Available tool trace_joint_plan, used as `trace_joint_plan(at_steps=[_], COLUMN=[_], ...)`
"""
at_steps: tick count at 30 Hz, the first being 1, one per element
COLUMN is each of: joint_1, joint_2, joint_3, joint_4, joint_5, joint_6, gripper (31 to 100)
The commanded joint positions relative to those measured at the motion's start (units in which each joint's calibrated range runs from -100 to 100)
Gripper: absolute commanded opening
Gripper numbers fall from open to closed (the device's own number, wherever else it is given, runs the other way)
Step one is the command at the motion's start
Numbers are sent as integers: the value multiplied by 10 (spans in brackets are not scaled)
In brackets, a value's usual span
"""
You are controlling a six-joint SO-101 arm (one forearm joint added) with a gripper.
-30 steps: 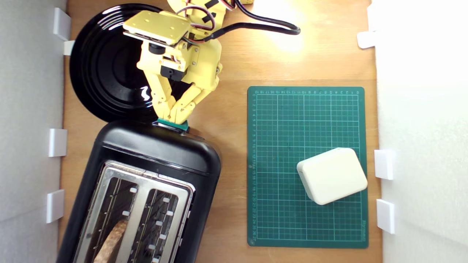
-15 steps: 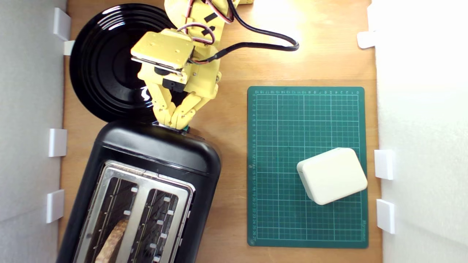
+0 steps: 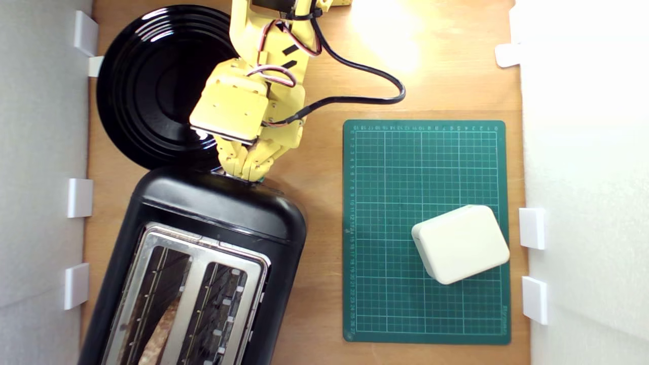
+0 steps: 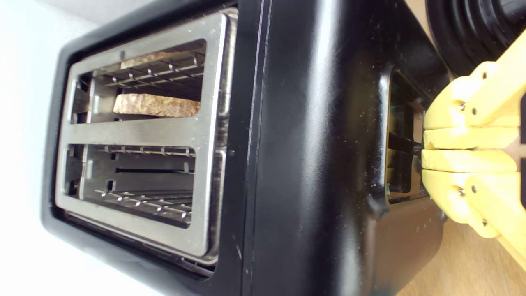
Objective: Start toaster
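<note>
The glossy black toaster lies at the exterior view's lower left, its silver slotted top facing the camera. My yellow gripper points at the toaster's end face with its fingers pressed together, tips down on the lever. Only a sliver of the teal knob peeks out beside them. In the wrist view the shut gripper sits against the black lever stem in the end slot of the toaster, with nothing between the fingers. A slice of bread sits low in one slot, and the bread lies well below the rim.
A round black plate lies just behind the toaster, under my arm. A green cutting mat on the exterior view's right carries a small cream box. A black cable loops over the wooden table. White walls with brackets line both sides.
My arm has tipped forward and down onto the lever. The teal knob is now almost hidden under the fingers. The bread has sunk lower in its slot.
</note>
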Motion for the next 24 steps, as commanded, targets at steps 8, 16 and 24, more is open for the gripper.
trace_joint_plan(at_steps=[8,16,24], joint_1=[25,24,25], joint_2=[38,37,37], joint_3=[-16,42,112], joint_4=[2,2,3], joint_5=[-13,-14,-82], joint_6=[-1,-1,0], gripper=[313,313,313])
